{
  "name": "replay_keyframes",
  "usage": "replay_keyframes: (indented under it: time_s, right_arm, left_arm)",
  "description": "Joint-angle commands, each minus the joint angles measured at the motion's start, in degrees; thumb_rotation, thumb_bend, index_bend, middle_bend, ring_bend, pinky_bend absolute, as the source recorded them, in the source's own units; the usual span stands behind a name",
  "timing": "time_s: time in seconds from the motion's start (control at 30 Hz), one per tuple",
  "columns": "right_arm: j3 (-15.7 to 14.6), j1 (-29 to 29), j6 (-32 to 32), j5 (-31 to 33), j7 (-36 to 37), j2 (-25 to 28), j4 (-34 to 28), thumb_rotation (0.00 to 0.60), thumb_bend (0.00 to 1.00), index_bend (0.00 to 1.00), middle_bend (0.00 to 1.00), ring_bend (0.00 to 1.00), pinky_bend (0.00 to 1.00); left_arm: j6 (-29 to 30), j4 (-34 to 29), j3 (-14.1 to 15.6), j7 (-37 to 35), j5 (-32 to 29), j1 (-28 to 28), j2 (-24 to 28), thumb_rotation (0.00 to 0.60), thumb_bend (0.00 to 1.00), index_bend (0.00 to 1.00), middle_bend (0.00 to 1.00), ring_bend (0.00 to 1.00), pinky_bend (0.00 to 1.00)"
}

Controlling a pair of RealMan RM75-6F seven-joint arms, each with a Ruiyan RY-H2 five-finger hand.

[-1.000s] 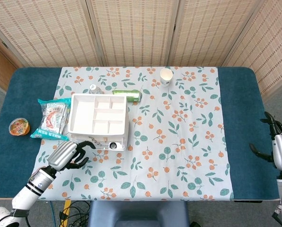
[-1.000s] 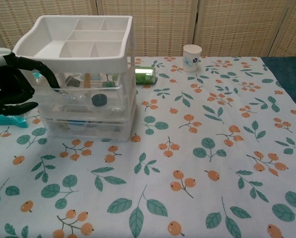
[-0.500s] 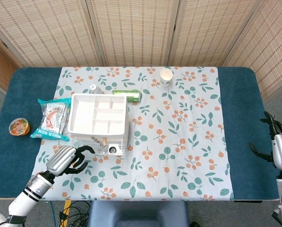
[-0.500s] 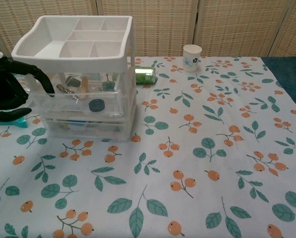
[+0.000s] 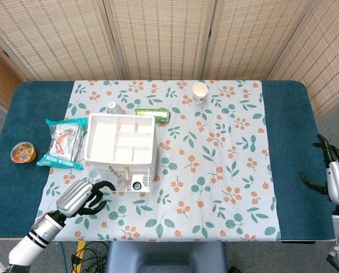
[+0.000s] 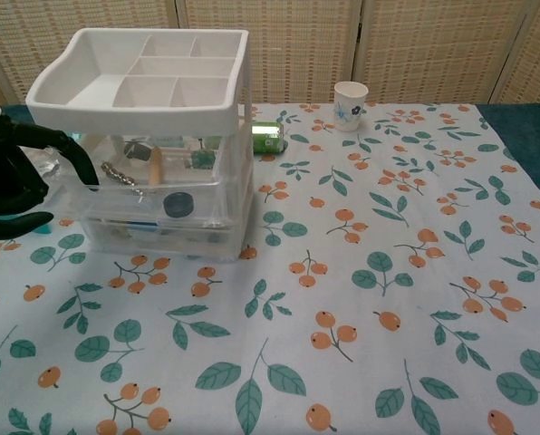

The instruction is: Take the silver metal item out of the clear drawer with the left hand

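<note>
We are hooking the curled black fingers [image 6: 60,143] of our left hand [image 5: 77,197] onto the left front edge of the clear drawer [image 6: 152,179], which is standing pulled out toward the near side under the white compartment tray [image 5: 120,142]. The silver metal item [image 6: 116,172] is lying inside that open drawer, at its left, beside a wooden stick [image 6: 156,167]. Our right hand [image 5: 335,177] is hanging at the far right table edge, fingers spread and holding nothing.
</note>
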Motion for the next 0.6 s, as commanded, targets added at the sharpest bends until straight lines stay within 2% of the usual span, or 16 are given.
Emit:
replay_keyframes:
  time_s: [0.03, 0.6]
  right_arm:
    - [0.01, 0.05, -0.08, 0.03, -0.08, -0.01, -0.04, 0.600, 0.26, 0.00, 0.22, 0.21, 0.36]
    - [0.02, -0.07, 0.09, 0.19, -0.27, -0.14, -0.16, 0.600, 0.26, 0.00, 0.22, 0.21, 0.36]
  left_arm:
    - [0.22, -0.03, 0.26, -0.47, 0.70, -0.01, 0.11, 0.600, 0.42, 0.39, 0.88, 0.91, 1.00]
    - [1.18, -0.95, 2.19, -3.13, 3.90, 0.20, 1.44, 0.600, 0.42, 0.40, 0.88, 0.91, 1.00]
